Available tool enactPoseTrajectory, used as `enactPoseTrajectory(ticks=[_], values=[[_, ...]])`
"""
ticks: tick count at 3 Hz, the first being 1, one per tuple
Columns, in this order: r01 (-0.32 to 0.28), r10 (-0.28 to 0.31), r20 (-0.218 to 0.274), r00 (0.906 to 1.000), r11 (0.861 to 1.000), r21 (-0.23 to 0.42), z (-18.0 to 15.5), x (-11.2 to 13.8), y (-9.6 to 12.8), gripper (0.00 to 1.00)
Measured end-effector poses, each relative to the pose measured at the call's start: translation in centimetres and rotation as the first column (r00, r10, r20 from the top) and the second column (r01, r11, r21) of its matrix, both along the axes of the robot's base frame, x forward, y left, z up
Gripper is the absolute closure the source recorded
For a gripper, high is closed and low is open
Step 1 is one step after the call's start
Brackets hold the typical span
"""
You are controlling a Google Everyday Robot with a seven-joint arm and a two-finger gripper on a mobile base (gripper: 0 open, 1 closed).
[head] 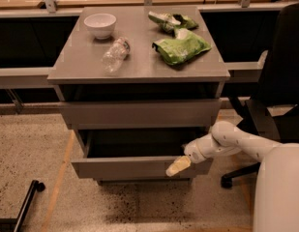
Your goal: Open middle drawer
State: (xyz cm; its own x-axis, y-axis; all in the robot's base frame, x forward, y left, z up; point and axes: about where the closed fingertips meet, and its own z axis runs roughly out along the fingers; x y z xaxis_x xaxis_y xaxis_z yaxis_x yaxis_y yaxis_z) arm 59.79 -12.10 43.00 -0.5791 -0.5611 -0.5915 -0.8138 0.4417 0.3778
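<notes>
The grey cabinet has three handleless drawers. The middle drawer is pulled out toward me, and its dark shallow interior shows behind the front panel. My gripper, with pale yellowish tips, sits at the top edge of that drawer front, right of centre. The white arm reaches in from the right. The top drawer is closed above it. The bottom drawer is mostly hidden beneath the open one.
On the cabinet top lie a white bowl, a clear plastic bottle and two green snack bags. A black office chair stands close at the right. A black wheeled leg is on the speckled floor at lower left.
</notes>
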Motion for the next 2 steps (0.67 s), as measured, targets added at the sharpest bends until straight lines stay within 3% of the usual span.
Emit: enactPoseTrajectory(ticks=[1,2], values=[[0.012,-0.012,-0.054,0.9985,1.000,-0.012,-0.2,-1.7,-0.3,0.16],[0.039,-0.044,-0.147,0.9882,0.999,-0.034,0.2,-5.3,-1.2,0.41]])
